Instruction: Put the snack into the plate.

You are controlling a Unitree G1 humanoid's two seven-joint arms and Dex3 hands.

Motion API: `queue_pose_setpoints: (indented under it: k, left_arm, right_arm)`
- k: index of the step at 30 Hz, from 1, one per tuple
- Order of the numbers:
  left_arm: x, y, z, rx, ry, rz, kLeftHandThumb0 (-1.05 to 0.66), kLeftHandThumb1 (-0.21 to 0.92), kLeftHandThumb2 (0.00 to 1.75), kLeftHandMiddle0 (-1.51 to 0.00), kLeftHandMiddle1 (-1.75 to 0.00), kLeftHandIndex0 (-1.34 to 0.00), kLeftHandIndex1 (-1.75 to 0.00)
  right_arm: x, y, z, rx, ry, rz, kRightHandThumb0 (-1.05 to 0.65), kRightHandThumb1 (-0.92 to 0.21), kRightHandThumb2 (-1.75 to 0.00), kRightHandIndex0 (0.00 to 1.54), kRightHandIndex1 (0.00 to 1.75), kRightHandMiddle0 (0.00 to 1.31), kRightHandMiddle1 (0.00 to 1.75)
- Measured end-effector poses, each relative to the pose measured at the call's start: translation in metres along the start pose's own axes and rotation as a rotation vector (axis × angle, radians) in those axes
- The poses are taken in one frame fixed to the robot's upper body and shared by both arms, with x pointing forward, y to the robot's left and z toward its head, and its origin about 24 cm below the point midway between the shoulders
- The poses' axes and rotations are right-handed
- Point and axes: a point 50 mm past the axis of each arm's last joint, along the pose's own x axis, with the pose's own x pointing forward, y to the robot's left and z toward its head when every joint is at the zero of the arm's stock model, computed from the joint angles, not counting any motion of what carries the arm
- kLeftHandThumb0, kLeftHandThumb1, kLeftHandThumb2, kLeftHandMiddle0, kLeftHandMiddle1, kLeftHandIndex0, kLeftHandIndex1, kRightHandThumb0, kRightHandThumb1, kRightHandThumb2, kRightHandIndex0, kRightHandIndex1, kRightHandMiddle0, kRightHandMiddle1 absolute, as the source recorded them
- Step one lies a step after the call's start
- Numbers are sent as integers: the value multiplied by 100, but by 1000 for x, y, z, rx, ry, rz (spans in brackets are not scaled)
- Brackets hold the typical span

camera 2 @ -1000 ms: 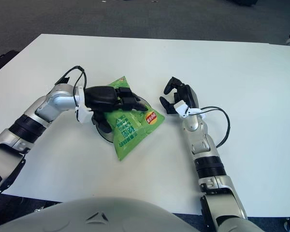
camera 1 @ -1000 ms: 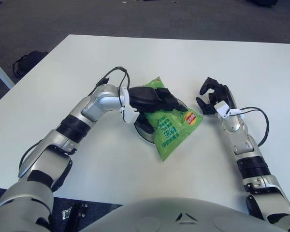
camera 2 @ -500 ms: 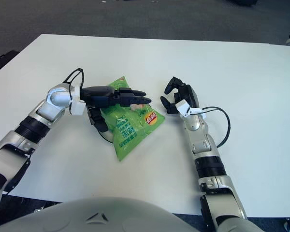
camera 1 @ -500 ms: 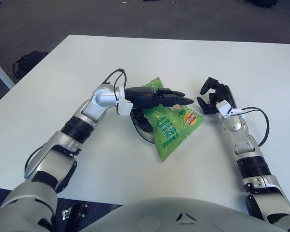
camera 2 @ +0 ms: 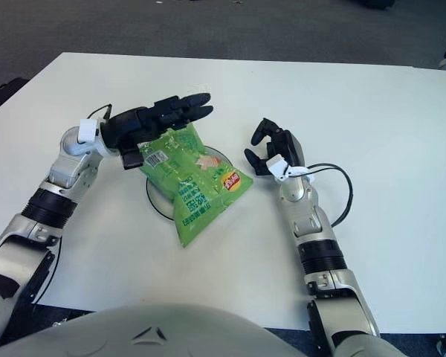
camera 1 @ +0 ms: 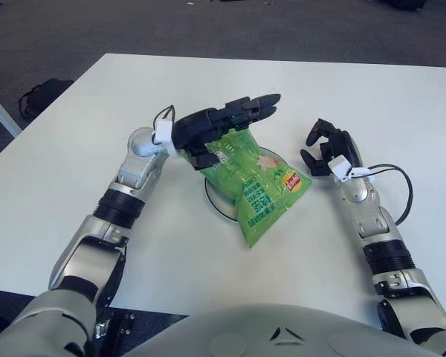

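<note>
The green snack bag [camera 1: 258, 186] lies across the round white plate [camera 1: 214, 207] in the middle of the table, its lower end hanging over the plate's near rim. My left hand [camera 1: 227, 119] hovers over the bag's upper left end with its fingers stretched out straight and holds nothing; its thumb is close to the bag's top edge. My right hand [camera 1: 325, 147] rests on the table just right of the bag, fingers loosely bent and empty. Both also show in the right eye view: the bag [camera 2: 192, 190] and the left hand [camera 2: 163, 115].
The white table [camera 1: 297, 89] stretches all round the plate. A black cable [camera 1: 407, 187] loops beside my right forearm. A dark bag [camera 1: 41, 93] lies on the floor beyond the table's left edge.
My left hand has let go of the bag, straightened its fingers, and lifted up. The bag stays on the plate. The right hand has not moved.
</note>
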Motion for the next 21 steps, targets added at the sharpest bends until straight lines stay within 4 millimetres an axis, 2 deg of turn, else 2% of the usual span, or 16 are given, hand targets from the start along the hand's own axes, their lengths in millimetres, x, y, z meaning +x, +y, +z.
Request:
queue_pose_setpoints:
  k: [7, 12, 16, 21]
  left_arm:
    - [-15, 21, -2, 6, -44, 268, -91, 90, 31, -14, -5, 0, -31]
    - [-26, 41, -22, -127, -28, 419, -93, 92, 36, -20, -7, 0, -40]
    - [-34, 51, -26, -237, -96, 438, -97, 92, 42, -22, -8, 0, -42]
    - [-54, 52, -15, -189, -138, 448, -101, 92, 47, -23, -9, 0, -45]
  right_arm:
    - [0, 1, 1, -16, -7, 10, -50, -27, -137, 127, 175, 65, 175]
    - [0, -2, -1, -34, -6, 10, -51, -26, -139, 128, 175, 67, 175]
    - [1, -1, 1, -41, -16, 13, -51, -25, -140, 128, 175, 67, 175]
    - [1, 0, 1, -36, -17, 19, -51, -25, -139, 129, 175, 67, 175]
